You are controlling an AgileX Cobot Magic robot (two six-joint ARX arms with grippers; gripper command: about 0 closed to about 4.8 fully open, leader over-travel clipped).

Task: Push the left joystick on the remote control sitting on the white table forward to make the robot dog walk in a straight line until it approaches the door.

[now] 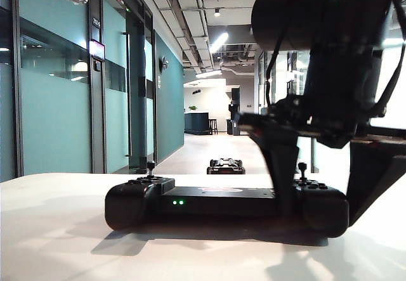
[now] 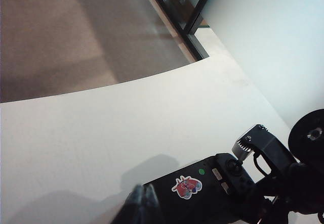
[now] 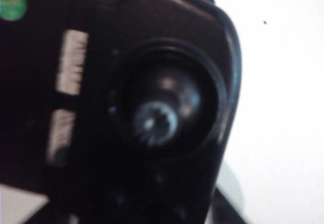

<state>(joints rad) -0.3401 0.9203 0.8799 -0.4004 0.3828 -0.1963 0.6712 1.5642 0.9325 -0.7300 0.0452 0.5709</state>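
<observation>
On the white table (image 1: 57, 230), remote control (image 1: 222, 202) untouched; left joystick (image 1: 151, 167) upright. Right gripper (image 1: 320, 160) straddles far-right stick, open, empty. Left gripper (image 2: 142, 204) shut, empty. Robot dog (image 1: 226, 165) far from door; push pending.

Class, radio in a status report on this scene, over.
Right gripper open over other stick of remote control. Left gripper shut, high above table. Left joystick untouched. Robot dog down corridor.
</observation>
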